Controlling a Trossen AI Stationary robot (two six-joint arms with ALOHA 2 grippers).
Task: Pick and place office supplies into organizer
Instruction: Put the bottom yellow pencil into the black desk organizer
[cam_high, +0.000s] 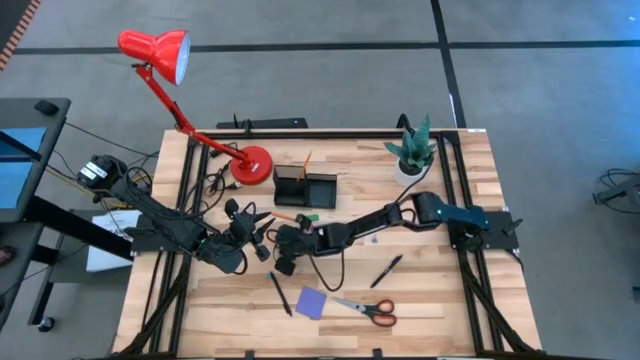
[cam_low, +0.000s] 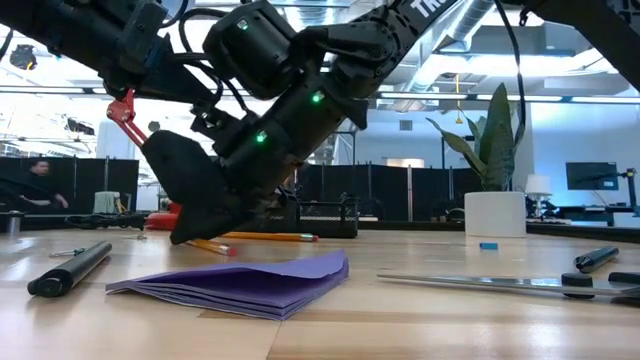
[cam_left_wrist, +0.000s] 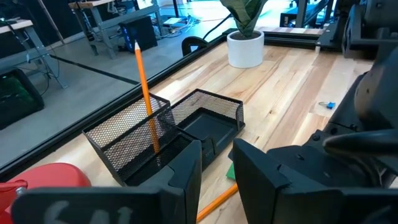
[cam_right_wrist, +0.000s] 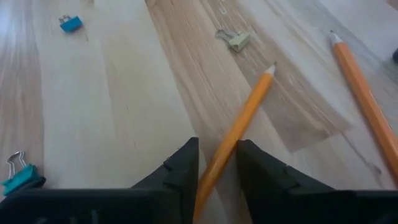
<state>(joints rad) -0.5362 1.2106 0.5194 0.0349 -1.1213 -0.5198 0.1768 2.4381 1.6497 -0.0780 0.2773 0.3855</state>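
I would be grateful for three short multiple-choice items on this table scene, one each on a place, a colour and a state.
1. Where does the pencil already put away stand?
A. in the mesh organizer
B. in the plant pot
C. on the notepad

2. What colour is the notepad?
A. green
B. purple
C. yellow

3. What lies between the right pincer's fingers?
A. the scissors
B. a black pen
C. an orange pencil

Key:
1 A, an upright pencil rises from the organizer.
2 B, the notepad is purple.
3 C, the right pincer has an orange pencil between its fingers, lying on the table.
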